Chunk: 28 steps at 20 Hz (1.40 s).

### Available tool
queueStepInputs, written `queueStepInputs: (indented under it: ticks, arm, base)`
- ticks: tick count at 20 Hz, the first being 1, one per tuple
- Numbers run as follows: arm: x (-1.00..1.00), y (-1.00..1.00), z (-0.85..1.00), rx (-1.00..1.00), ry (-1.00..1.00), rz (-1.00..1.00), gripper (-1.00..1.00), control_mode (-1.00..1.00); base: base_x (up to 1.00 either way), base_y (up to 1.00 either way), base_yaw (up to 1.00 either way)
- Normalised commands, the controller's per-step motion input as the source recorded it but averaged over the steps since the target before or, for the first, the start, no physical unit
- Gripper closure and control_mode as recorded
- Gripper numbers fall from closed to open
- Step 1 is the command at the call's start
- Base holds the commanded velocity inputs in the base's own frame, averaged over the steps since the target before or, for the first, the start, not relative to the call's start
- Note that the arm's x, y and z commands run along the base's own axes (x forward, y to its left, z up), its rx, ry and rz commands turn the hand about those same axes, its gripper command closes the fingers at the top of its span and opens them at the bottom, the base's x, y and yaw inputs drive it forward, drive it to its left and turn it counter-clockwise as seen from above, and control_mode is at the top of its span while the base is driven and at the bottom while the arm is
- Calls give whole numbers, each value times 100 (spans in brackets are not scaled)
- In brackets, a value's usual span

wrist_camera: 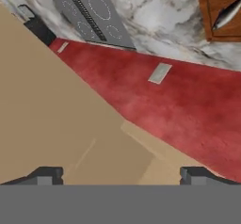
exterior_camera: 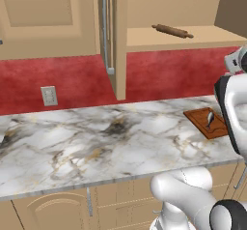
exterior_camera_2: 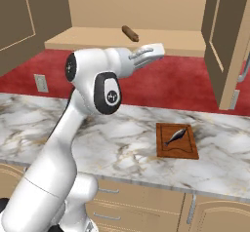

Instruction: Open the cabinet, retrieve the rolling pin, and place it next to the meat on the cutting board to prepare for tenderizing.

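A: The left base view sits behind the arm, facing forward and down; the cutting board lies at 3 o'clock, the open cabinet at 1 o'clock.

B: The right base view shares both, board low at 4 o'clock. The hand view hangs close under the cabinet, counter at 12 o'clock.
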Motion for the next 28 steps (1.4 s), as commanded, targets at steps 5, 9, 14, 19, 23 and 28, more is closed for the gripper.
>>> queueStepInputs:
  ticks: [5, 9, 14, 19, 23, 28]
  arm:
    - [0, 48, 21, 19, -1, 21, -100, -100]
    - [0, 48, 23, 17, 0, 22, -100, -100]
    - [0, 39, 22, 18, 0, 26, -100, -100]
    - [1, 32, 14, 14, 0, 25, -100, -100]
    - [14, 33, 16, 16, 0, 22, -100, -100]
    - [34, 28, 19, 11, 3, 15, -100, -100]
  base:
    - [0, 0, 0]
    - [0, 0, 0]
    - [0, 0, 0]
    - [0, 0, 0]
    - [0, 0, 0]
    - [0, 0, 0]
